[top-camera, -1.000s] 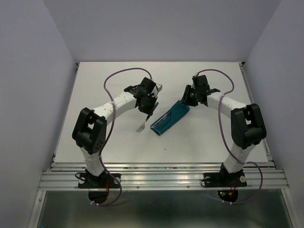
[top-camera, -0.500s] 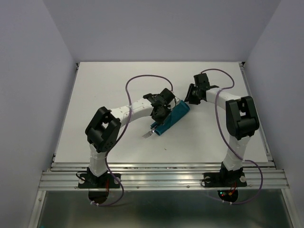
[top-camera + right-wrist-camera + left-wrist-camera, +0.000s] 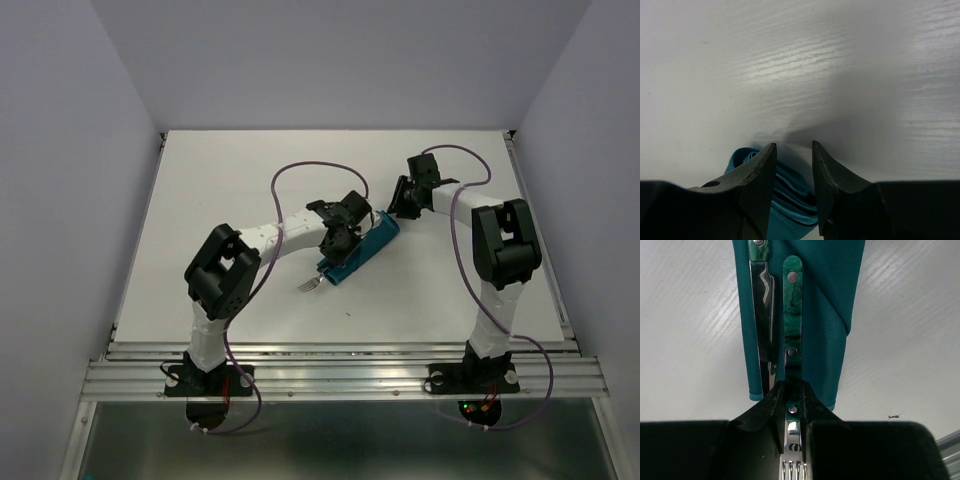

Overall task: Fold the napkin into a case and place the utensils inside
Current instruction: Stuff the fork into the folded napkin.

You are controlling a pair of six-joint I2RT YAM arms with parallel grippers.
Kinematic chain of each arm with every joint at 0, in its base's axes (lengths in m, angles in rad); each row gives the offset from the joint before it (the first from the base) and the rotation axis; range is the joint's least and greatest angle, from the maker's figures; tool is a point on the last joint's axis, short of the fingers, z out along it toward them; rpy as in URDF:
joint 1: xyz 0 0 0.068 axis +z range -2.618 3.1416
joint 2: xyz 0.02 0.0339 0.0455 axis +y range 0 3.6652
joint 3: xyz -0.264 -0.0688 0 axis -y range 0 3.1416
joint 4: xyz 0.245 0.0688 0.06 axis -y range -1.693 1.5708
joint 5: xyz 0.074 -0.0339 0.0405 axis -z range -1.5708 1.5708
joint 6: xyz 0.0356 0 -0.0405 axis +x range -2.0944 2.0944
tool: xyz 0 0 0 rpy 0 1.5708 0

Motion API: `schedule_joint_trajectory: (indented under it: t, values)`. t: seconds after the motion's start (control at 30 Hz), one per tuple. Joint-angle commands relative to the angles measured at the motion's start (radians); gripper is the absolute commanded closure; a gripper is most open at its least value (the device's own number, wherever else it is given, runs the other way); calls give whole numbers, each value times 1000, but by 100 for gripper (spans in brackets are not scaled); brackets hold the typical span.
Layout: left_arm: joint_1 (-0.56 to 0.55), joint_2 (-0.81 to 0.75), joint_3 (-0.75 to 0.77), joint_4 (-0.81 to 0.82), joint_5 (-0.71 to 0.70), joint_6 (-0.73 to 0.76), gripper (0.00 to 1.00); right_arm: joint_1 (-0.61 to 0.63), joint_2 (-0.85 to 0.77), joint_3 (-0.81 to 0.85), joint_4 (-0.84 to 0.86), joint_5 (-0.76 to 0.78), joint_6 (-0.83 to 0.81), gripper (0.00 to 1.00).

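The teal napkin lies folded as a narrow case (image 3: 364,244) (image 3: 826,300), running diagonally at mid-table. A knife (image 3: 763,310) with a green handle sits in its left fold. My left gripper (image 3: 338,243) (image 3: 792,390) is shut on the fork (image 3: 792,305) near its neck. The fork's green handle lies along the case, and its tines (image 3: 308,285) stick out past the case's near end. My right gripper (image 3: 398,212) (image 3: 792,147) is at the case's far end, with bunched folds of the napkin (image 3: 790,200) held between its jaws.
White table (image 3: 220,190) with walls on three sides. A metal rail (image 3: 340,350) runs along the near edge. Purple cables (image 3: 300,175) loop above both arms. A small dark speck (image 3: 347,316) lies near the front.
My left arm has swung right with the fork, from left of the case to over it, so the handle now lies along the cloth. The right gripper has stayed at the far end.
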Motion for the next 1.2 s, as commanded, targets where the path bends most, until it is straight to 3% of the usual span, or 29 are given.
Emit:
schedule_joint_trajectory:
  t: [0.0, 0.4, 1.17]
  values:
    - [-14, 25, 23, -20, 1, 22, 100, -4, 17, 22, 2, -18, -5, 60]
    - [-30, 91, 104, -26, 7, 25, 100, -4, 3, -18, 25, -64, -12, 60]
    - [-33, 281, 420, -86, 18, 40, 100, -4, -37, -99, 62, -110, -9, 60]
